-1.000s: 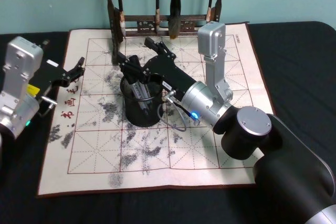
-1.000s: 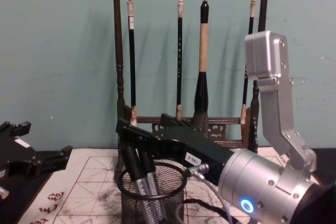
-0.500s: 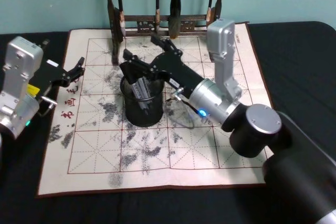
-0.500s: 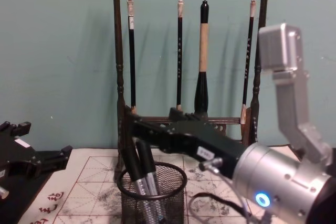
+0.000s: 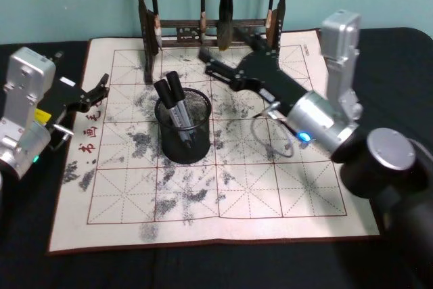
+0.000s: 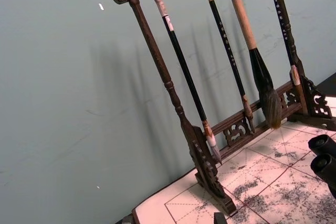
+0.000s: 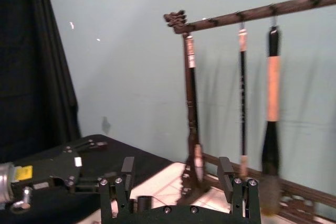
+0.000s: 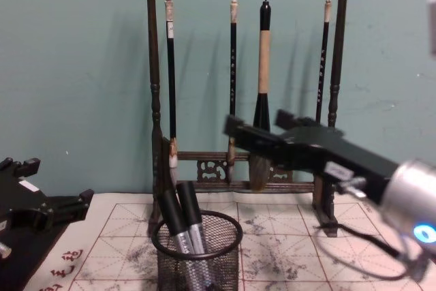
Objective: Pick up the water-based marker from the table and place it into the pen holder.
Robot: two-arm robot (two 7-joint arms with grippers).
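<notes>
We saw open mat (image 5: 203, 201) in front of the pen holder (image 5: 183, 128). Behind it the brush rack (image 8: 238, 80) blocked the way, and the right gripper (image 5: 211, 64) seemed to hang near it.

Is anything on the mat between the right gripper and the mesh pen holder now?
No. In the head view, only ink-smudged cream mat separates the open right gripper from the black wire-mesh pen holder.

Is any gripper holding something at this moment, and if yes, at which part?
Nothing is held. The right gripper is open and empty beside the brush rack; the left gripper is empty too. Both markers stand in the pen holder.
</notes>
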